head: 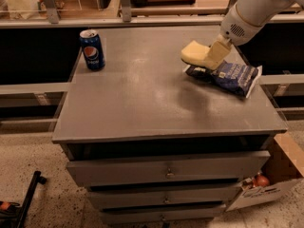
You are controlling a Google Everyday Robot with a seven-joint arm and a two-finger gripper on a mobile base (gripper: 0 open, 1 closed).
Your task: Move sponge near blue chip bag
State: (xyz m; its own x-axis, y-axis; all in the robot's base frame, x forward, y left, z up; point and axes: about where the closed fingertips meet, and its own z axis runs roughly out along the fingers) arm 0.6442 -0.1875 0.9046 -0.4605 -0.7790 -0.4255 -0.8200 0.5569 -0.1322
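The pale yellow sponge (194, 54) is at the back right of the grey cabinet top (142, 103), just at the left end of the blue chip bag (227, 75). My gripper (212, 57) reaches down from the upper right and is opening at the sponge's right end. One pale finger (217, 54) shows in front of the sponge. The dark navy chip bag lies flat near the right edge, partly under the sponge and gripper. Whether the sponge rests on the top or hangs just above it, I cannot tell.
A blue Pepsi can (92, 50) stands upright at the back left of the top. Drawers (166, 171) front the cabinet below. A cardboard box (275, 175) sits on the floor at the right. Shelving rails (142, 20) run behind the cabinet.
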